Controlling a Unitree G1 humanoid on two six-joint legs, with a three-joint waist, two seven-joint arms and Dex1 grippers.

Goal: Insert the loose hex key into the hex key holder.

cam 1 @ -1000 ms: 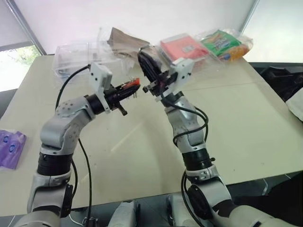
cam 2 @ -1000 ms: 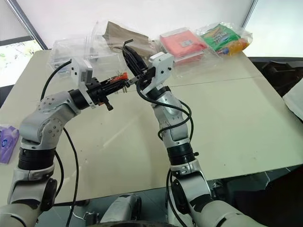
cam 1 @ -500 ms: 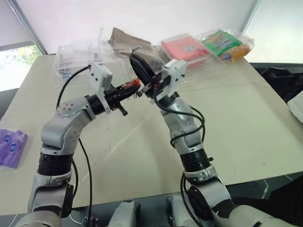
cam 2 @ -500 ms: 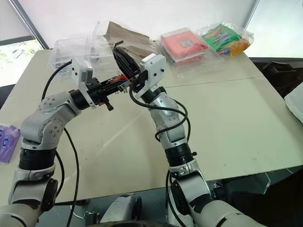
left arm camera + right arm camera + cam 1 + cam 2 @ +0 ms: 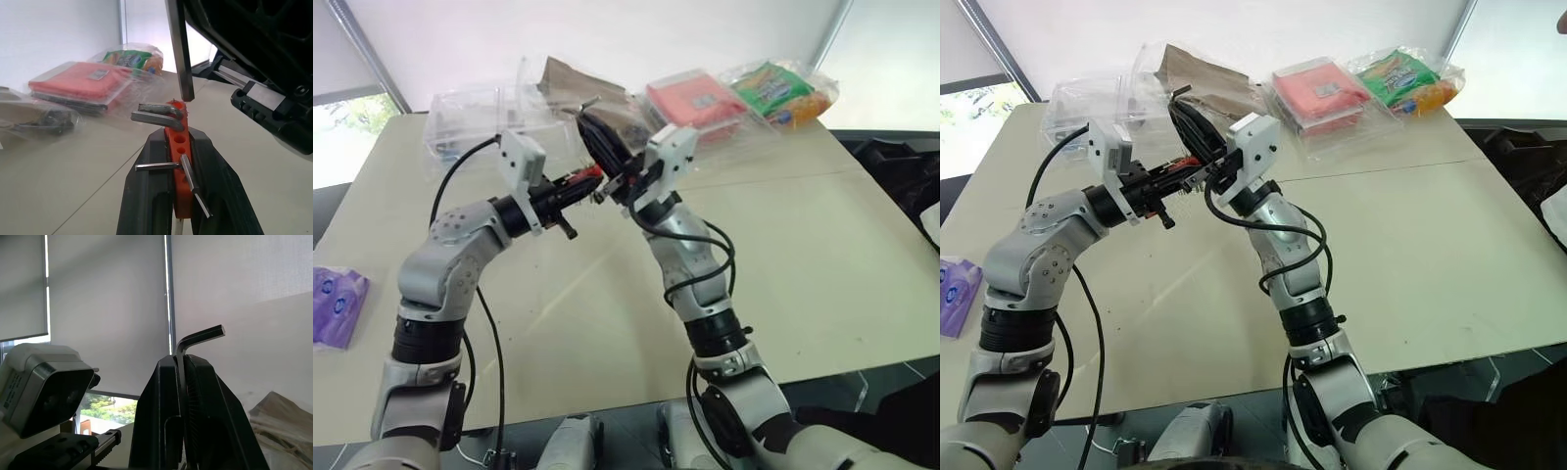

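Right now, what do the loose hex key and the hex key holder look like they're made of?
The loose hex key: seemingly grey metal, matte with dull sheen along its flat, straight-edged facets. The hex key holder: likely moulded plastic, uniform red-orange with smooth round holes; material unconfirmed.

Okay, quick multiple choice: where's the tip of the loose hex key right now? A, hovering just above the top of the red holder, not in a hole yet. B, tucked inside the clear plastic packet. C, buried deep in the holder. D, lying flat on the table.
A: in the left wrist view the loose hex key, clamped in the right gripper, ends just above the top of the hex key holder, which the left gripper grips.
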